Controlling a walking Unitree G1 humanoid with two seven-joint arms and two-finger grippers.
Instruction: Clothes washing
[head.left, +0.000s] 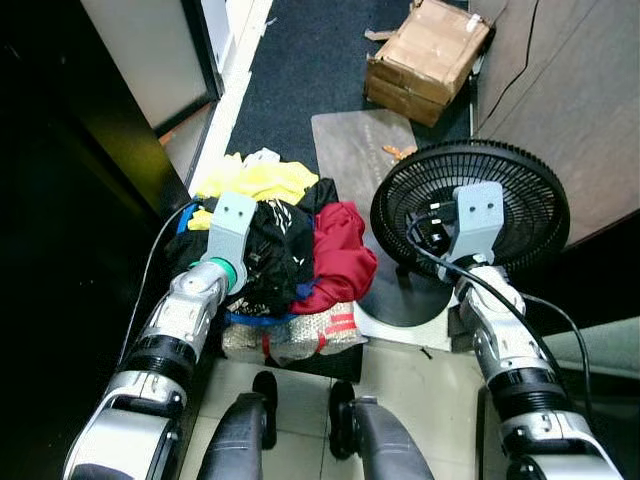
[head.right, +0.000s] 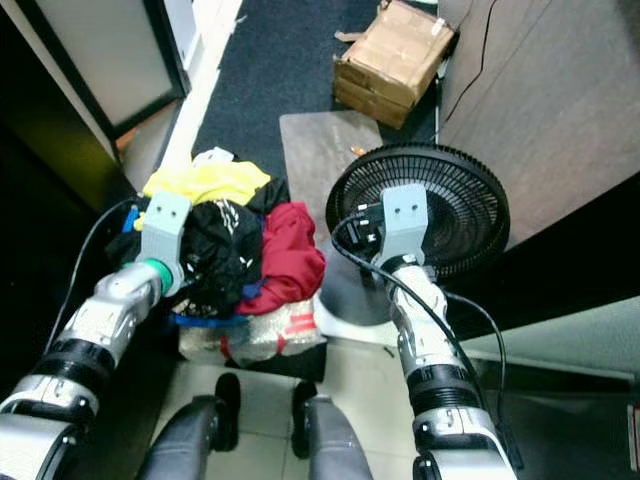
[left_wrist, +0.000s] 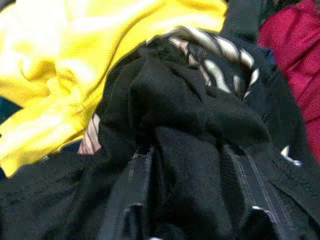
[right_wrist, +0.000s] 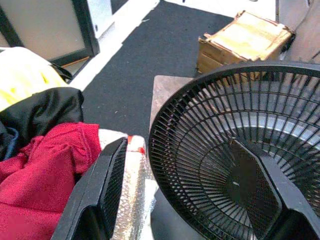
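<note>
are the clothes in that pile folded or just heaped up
Heaped, not folded. The yellow garment, black garment and red garment lie crumpled and overlapping, and the left gripper is pushed into the black one.

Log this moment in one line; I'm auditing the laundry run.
left gripper: open on black garment atop clothes pile | right gripper: open, by fan | red garment: untouched
</note>
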